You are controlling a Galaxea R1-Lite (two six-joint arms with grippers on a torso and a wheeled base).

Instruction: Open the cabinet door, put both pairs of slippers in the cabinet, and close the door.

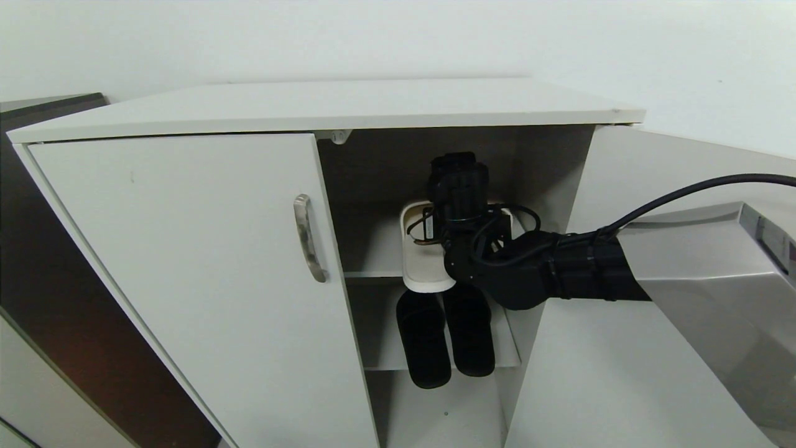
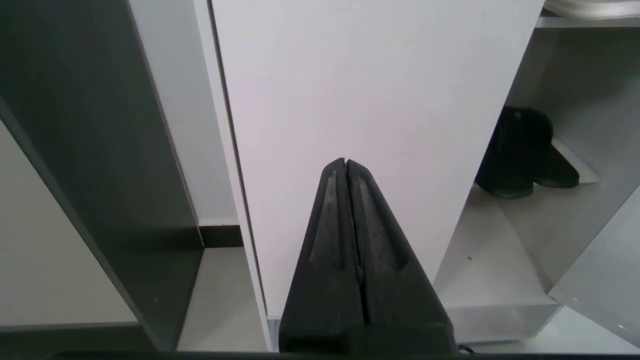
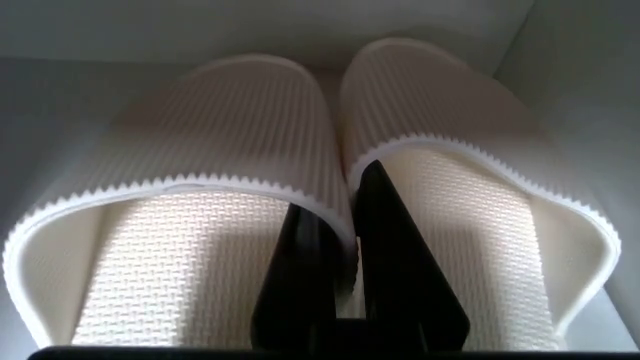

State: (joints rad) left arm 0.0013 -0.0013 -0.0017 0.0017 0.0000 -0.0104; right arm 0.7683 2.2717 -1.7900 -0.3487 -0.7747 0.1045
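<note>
Cabinet (image 1: 323,109): left door (image 1: 186,249) closed, right door (image 1: 609,373) swung wide open. Right arm is inside the open half at upper shelf (image 1: 373,249) level. Right gripper (image 3: 350,235) pinches the white slippers (image 3: 200,150) by their two adjoining strap edges, one finger inside each slipper. The white pair (image 1: 423,261) lies side by side on the upper shelf, toes inward, heels overhanging the front edge. Black slippers (image 1: 444,336) sit on the lower shelf (image 1: 379,336) directly below, heels also past the edge. Left gripper (image 2: 346,170) has its fingers pressed together, holding nothing, just in front of the closed left door.
</note>
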